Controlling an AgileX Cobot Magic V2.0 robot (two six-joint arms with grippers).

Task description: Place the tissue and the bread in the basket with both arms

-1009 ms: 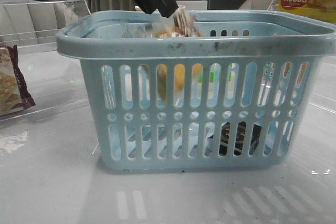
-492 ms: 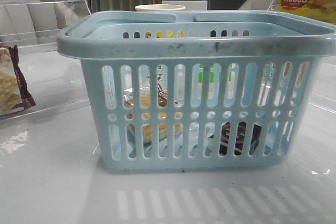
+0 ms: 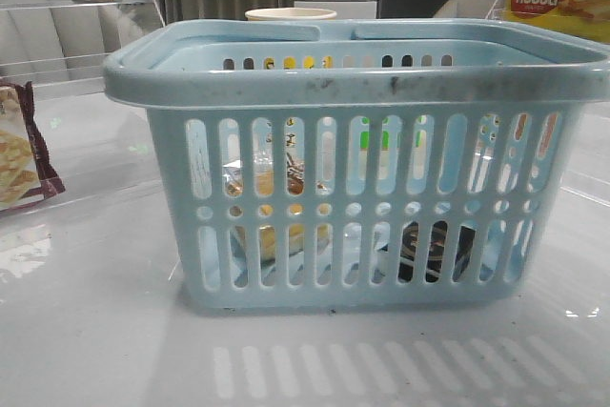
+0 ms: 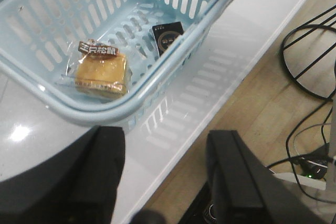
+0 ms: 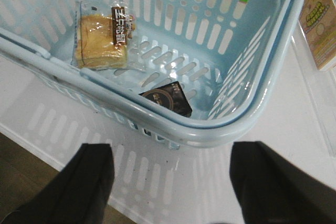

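2 items in basket (image 3: 362, 83): bread (image 4: 101, 72) and tissue (image 5: 167, 99) both lie on its floor, apart, so the goal looks reached.
Left claw (image 4: 165, 177): fingers spread, holding nothing, outside the rim.
Right claw (image 5: 170, 182): fingers wide apart, empty, outside too.
Reason: both arms are clear of the load.

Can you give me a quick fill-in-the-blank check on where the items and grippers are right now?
1. The bread lies inside the ____.
2. The tissue rests on the basket's ____.
3. The left gripper and the right gripper both have their jaws ____.

Missing words: basket; floor; open
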